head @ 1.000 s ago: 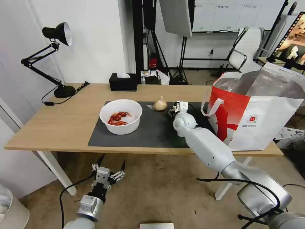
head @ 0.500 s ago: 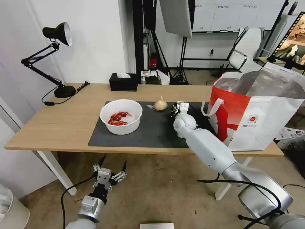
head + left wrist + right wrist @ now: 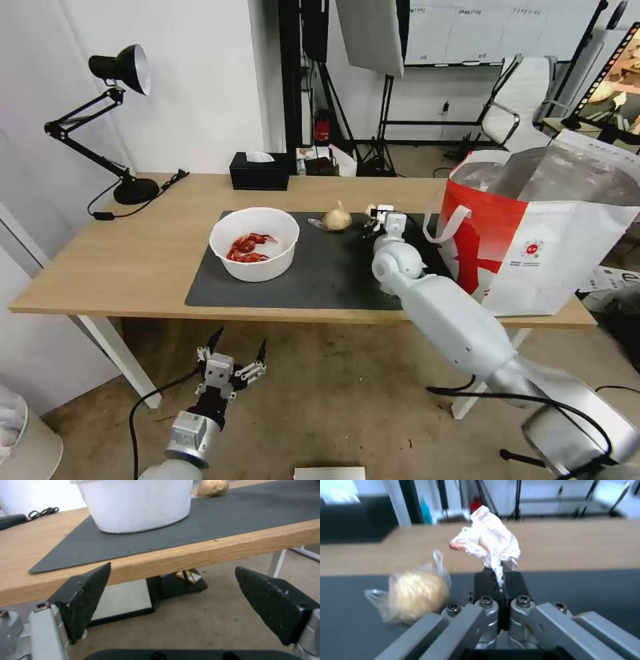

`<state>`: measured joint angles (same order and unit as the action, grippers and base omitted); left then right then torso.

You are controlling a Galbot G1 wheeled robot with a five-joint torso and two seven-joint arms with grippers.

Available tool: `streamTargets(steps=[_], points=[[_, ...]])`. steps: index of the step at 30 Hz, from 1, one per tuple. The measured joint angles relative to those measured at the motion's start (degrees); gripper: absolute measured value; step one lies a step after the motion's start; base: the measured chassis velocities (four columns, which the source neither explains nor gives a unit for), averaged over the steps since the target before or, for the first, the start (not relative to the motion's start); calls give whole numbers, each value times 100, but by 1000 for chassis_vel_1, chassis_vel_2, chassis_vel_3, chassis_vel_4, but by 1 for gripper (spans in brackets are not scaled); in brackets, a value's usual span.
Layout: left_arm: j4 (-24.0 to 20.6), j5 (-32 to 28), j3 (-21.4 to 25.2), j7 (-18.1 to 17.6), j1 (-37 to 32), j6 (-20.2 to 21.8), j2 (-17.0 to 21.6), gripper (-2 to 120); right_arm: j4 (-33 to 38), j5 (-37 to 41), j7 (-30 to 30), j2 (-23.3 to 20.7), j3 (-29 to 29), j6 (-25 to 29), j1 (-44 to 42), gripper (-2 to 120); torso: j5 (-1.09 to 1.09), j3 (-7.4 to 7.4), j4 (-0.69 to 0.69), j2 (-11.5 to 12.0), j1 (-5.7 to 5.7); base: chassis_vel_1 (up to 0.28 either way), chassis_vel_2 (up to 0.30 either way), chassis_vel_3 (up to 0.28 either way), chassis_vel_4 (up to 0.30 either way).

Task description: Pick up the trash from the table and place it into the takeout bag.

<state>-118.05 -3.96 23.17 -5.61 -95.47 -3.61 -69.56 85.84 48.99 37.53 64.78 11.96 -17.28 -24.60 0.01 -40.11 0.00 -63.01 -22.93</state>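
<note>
Lifted slightly rightward, our right gripper [image 3: 498, 580] pinches the crumpled white tissue [image 3: 488, 538]; left gripper [image 3: 173, 600] hangs spread in front of the table [image 3: 120, 260].

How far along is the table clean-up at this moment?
Nothing can be confirmed inside the takeout bag. In hand: the right gripper is shut on the crumpled tissue, above the mat. Left on the table: the bowl of crayfish shells and the small tan knotted bag. The left gripper hangs open in front of the table edge.
</note>
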Motion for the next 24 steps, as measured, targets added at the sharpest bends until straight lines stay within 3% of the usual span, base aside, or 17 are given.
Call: streamTargets(steps=[5, 8, 12, 19, 24], points=[[-46, -1, 44, -4, -73, 0, -2, 100, 907, -228, 153, -410, -324, 12, -441, 0, 1, 1, -1, 0, 0, 0, 0, 0, 0], [-99, 10, 70, -4, -142, 0, 0, 100, 1879, -345, 61, -906, -906, 143, -939, 0, 1, 1, -1, -1, 2, 0, 0, 0, 0], [-116, 17, 68, -5, -144, 0, -1, 100, 2450, -159, 23, -1387, -1428, 174, -1055, 0, 0, 1, -2, -1, 2, 0, 0, 0, 0], [-121, 49, 2, -5, -133, 4, -67, 100, 2870, 622, 44, -2110, -1995, 39, -694, 0, -1, 1, 0, -1, 1, 0, 0, 0, 0], [-133, 78, -24, -4, -139, 4, -98, 100, 2953, 1244, 657, -2667, -2339, -594, -529, 0, 0, 1, -1, -1, 2, 0, 0, 0, 0]])
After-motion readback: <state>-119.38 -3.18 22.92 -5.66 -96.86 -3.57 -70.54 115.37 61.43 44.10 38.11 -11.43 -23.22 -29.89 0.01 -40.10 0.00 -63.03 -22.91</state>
